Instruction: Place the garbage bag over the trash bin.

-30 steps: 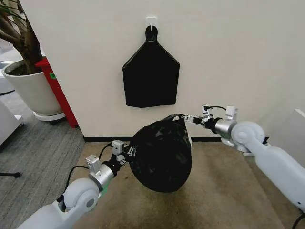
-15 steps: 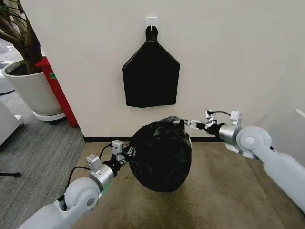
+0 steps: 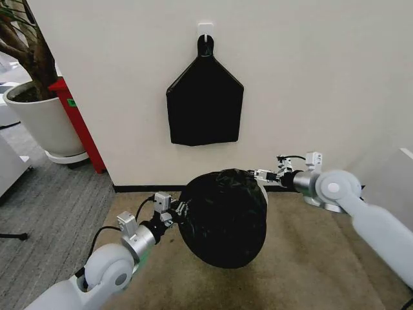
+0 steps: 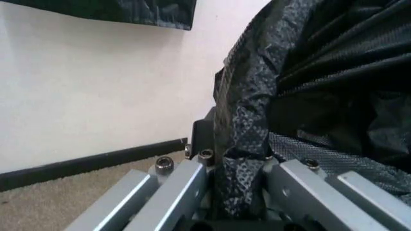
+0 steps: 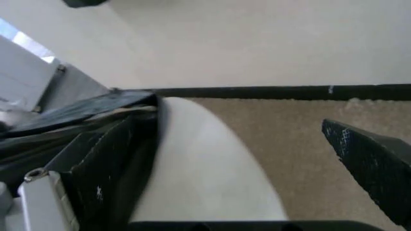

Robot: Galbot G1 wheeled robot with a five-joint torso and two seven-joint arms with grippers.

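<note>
The left tool (image 3: 177, 210) is clamped on the near-left edge of the garbage bag (image 3: 224, 216), black film bunched between its fingers (image 4: 176, 192). The bag is spread over the trash bin (image 5: 205, 173) on the carpet. Beyond it, the right tool (image 3: 263, 174) is at the bag's far-right edge with one finger inside the film and the other (image 5: 372, 163) standing well clear.

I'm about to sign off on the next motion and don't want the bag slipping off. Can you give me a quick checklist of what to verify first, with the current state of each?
1. Left gripper clamped on the garbage bag: ok, film is pinched between its fingers in the left wrist view.
2. Right gripper clamped on the opposite edge: no, it is open, with the film over one finger.
3. Bag spread between both grippers: ok.
4. Bag mouth over the trash bin rim: cannot tell; the bin's cream wall shows beside the film.
5. Bag pulled fully down the bin: cannot tell.
6. Wall-hung black bundle apart from the arms: ok.
</note>
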